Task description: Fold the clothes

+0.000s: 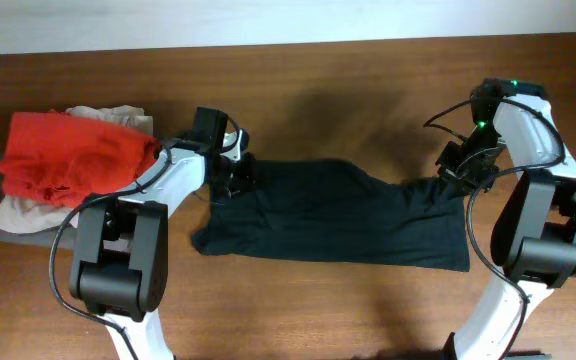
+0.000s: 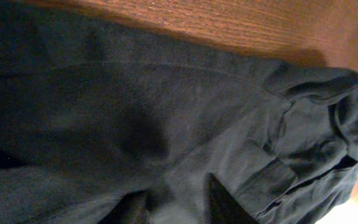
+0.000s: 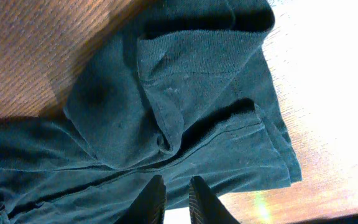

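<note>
Left arm (image 1: 158,175), right arm (image 1: 528,135): white links, black joints, black cables. Right gripper (image 3: 176,183): black fingers.

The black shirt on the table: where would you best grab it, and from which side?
Probably at the two far-edge corners of the black shirt, coming down from above. It lies flat on the table, so there is nothing to slide under, but those corners are rumpled into raised folds that fingers can pinch.
</note>
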